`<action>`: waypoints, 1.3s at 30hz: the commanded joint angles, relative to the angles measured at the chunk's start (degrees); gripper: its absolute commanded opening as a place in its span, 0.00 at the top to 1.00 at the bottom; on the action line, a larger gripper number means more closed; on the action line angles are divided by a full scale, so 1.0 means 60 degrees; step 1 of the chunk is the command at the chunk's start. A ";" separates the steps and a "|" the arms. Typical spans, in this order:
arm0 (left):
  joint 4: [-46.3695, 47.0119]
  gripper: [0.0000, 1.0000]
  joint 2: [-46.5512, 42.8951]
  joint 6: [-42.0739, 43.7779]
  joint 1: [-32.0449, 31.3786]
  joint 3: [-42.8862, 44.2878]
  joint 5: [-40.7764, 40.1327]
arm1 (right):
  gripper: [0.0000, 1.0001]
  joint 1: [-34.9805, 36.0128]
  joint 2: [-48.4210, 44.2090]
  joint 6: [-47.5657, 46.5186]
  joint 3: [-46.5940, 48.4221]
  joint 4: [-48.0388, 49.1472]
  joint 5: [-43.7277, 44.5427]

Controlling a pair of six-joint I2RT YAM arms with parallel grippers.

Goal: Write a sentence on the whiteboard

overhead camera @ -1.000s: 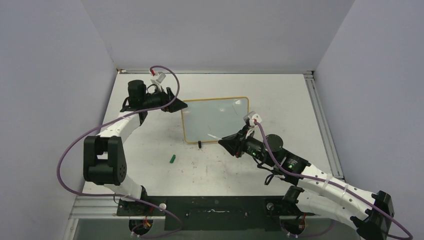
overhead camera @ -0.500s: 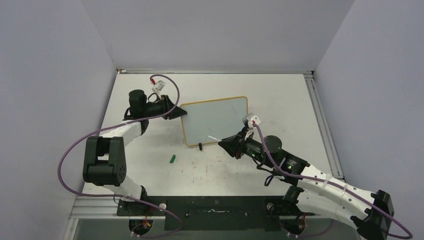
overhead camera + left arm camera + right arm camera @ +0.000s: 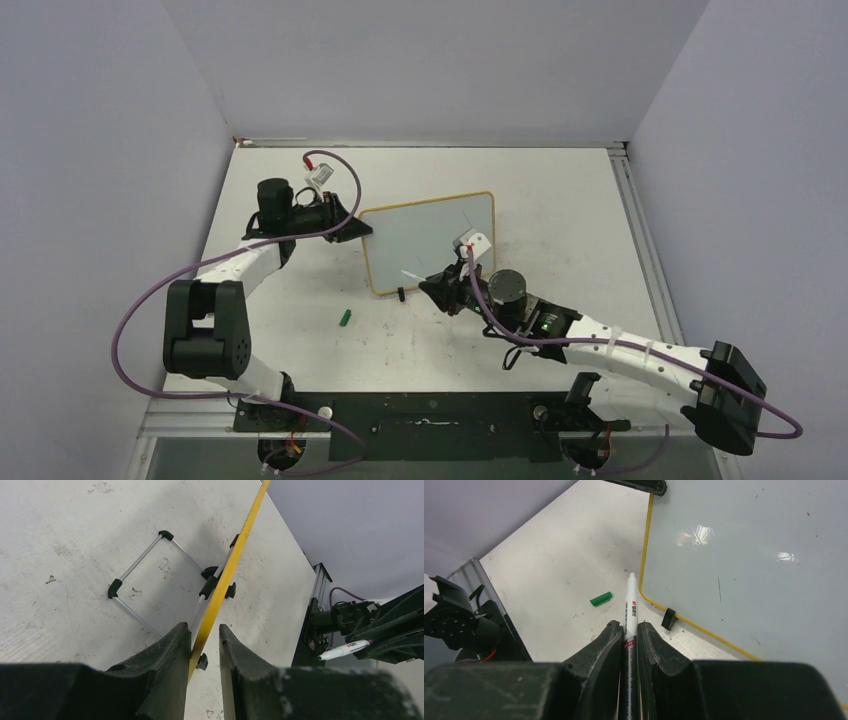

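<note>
The whiteboard (image 3: 430, 240), white with a thin yellow frame, stands tilted at mid-table. Its face (image 3: 749, 555) shows no sentence, only a few faint specks. My left gripper (image 3: 352, 227) is closing around the board's left edge. In the left wrist view the yellow frame (image 3: 235, 555) runs between the fingers of that gripper (image 3: 205, 627) and touches the left one. My right gripper (image 3: 437, 287) is shut on a white marker (image 3: 630, 605). Its uncapped tip points at the table just off the board's lower left corner.
A green marker cap (image 3: 345, 318) lies on the table left of the right gripper. A wire stand (image 3: 145, 565) props the board from behind. A black clip foot (image 3: 668, 618) sits on the board's lower edge. Metal rails (image 3: 640, 240) line the table's right side.
My left gripper is closing around the board's left edge, and the board has turned a little, its left end toward the front. The right arm has carried the marker left, toward the board's lower left corner.
</note>
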 commanded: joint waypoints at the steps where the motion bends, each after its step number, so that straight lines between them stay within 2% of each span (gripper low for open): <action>1: -0.0723 0.75 0.0149 0.0858 0.0052 0.0721 0.0557 | 0.95 0.0535 0.0621 -0.0834 0.0761 0.1437 0.1551; 7: -0.1346 0.78 0.0219 0.1461 0.0082 0.1028 0.0692 | 0.95 0.0879 0.1745 -0.1286 0.1225 0.2257 0.3058; 12: -0.1952 0.91 0.0352 0.2017 0.0142 0.1246 0.0684 | 0.95 0.0909 0.2986 -0.1790 0.1961 0.2772 0.3428; 17: -0.2143 0.95 0.0333 0.2417 0.0170 0.1276 0.0722 | 0.95 0.0909 0.3814 -0.2146 0.2503 0.3170 0.3598; 19: -0.2144 1.00 0.0313 0.2602 0.0185 0.1251 0.0720 | 0.95 0.0909 0.4042 -0.2193 0.2645 0.3278 0.3559; 39: -0.2721 1.00 0.0040 0.3358 0.0186 0.1137 0.0629 | 0.95 0.0909 0.5084 -0.2638 0.3303 0.3395 0.3634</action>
